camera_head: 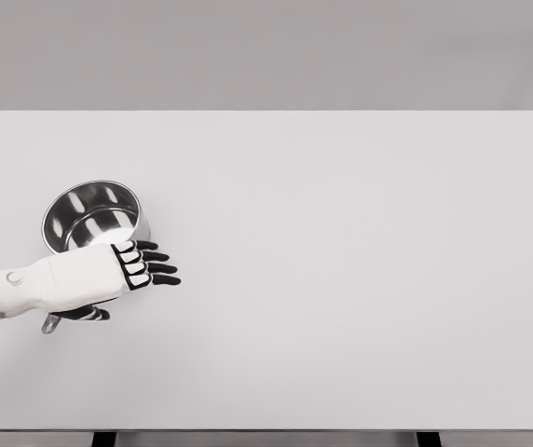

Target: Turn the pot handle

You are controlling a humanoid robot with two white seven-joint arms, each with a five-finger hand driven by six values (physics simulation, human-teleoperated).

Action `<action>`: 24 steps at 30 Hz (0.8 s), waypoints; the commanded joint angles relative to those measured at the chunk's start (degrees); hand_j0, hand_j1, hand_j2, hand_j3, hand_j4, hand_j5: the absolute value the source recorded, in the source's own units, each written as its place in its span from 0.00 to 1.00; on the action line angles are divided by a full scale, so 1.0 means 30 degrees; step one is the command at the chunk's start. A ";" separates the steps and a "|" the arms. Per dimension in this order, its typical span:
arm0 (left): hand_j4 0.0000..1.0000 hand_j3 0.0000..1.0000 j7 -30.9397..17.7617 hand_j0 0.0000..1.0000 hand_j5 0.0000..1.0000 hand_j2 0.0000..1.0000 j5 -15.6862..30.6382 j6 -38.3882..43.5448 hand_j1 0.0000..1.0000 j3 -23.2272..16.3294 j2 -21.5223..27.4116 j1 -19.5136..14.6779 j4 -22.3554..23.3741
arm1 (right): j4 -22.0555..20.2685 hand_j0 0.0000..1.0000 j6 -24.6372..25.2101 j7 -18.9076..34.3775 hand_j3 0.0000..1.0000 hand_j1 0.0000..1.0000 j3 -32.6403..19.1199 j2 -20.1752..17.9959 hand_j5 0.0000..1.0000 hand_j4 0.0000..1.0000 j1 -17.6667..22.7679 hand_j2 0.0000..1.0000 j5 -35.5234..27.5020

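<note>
Pot (94,216): a shiny steel pot is standing upright on the left part of the white table (341,279), with its open mouth showing to the camera.
Pot handle (51,323): only the grey end of it is showing, below the wrist of the left hand; it is pointing from the pot toward the near left, and the rest is being hidden under the hand.
Left hand (108,275): it is coming in from the left edge and is lying over the near side of the pot, above the handle.
Fingers (159,268): the black fingers are reaching out to the right, almost straight and a little apart; the thumb is curling under the palm beside the handle.
Grasp: I cannot tell if the hand is really holding the handle, because the palm is covering the place of contact.
Right arm: it is not showing in the head view.
</note>
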 commanded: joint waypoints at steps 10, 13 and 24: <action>1.00 1.00 0.0010 1.00 1.00 1.00 -0.0073 0.0011 1.00 0.0166 0.0055 -0.0058 0.0136 | 0.0001 1.00 -0.0001 0.0004 1.00 1.00 0.0001 0.0000 1.00 1.00 0.0000 1.00 0.0003; 1.00 1.00 0.0010 1.00 1.00 1.00 -0.0073 0.0011 1.00 0.0166 0.0434 -0.0030 0.0136 | 0.0001 1.00 -0.0001 0.0004 1.00 1.00 0.0001 0.0000 1.00 1.00 0.0000 1.00 0.0003; 1.00 1.00 0.0010 1.00 1.00 1.00 -0.0044 0.0011 1.00 0.0224 0.0524 -0.0029 0.0487 | 0.0001 1.00 -0.0001 0.0004 1.00 1.00 0.0001 0.0000 1.00 1.00 0.0000 1.00 0.0003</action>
